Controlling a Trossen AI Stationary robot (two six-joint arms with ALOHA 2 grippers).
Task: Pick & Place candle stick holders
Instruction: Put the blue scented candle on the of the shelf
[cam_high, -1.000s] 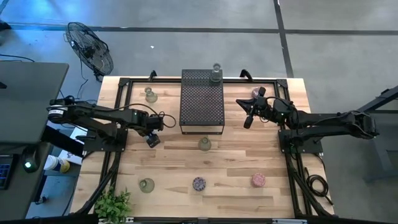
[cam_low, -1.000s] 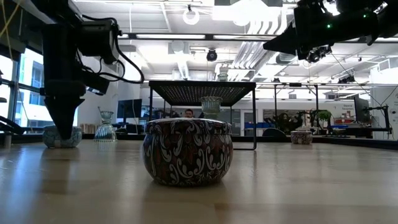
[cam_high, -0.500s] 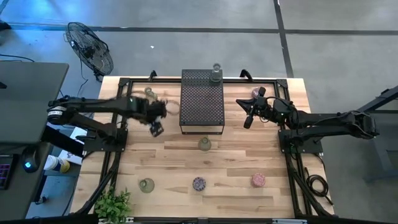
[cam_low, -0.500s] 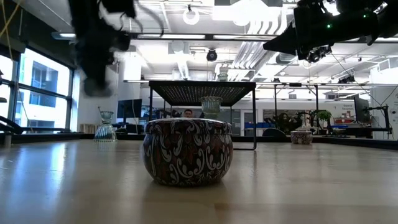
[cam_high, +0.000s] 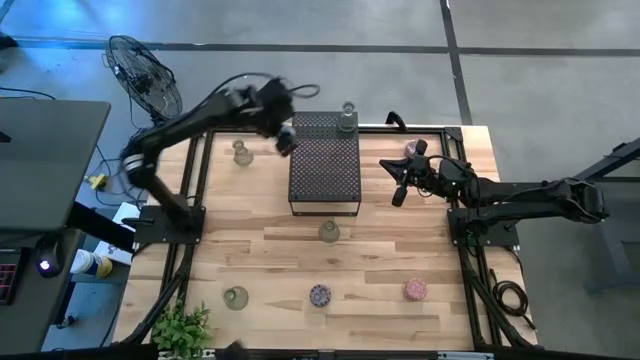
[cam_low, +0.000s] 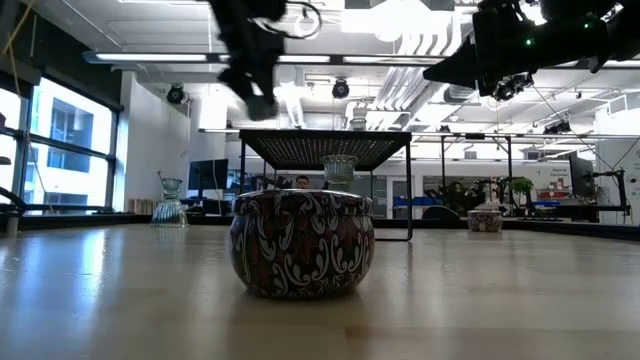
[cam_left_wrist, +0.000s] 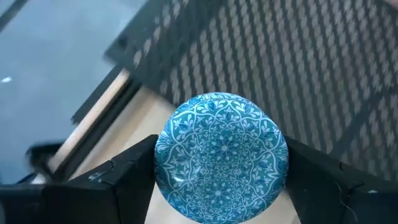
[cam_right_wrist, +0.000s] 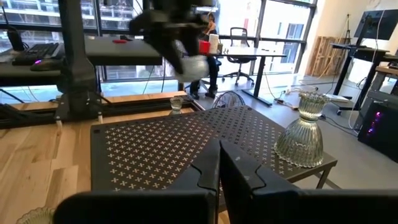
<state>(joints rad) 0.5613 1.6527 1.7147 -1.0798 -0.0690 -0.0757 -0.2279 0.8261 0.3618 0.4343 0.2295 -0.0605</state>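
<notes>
No legible text, labels, brands, numbers or signs are present on any object in these views.

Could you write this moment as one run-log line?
left gripper: shut on blue patterned holder, above black stand corner | right gripper: shut, waiting beside stand

A blue patterned holder (cam_left_wrist: 221, 155) is held between the left gripper's (cam_high: 284, 138) fingers above the stand's (cam_high: 324, 165) left edge, a clear one (cam_high: 347, 119) stands upright on the stand's far end, and other small cups are scattered upright across the table (cam_high: 270, 260).
</notes>
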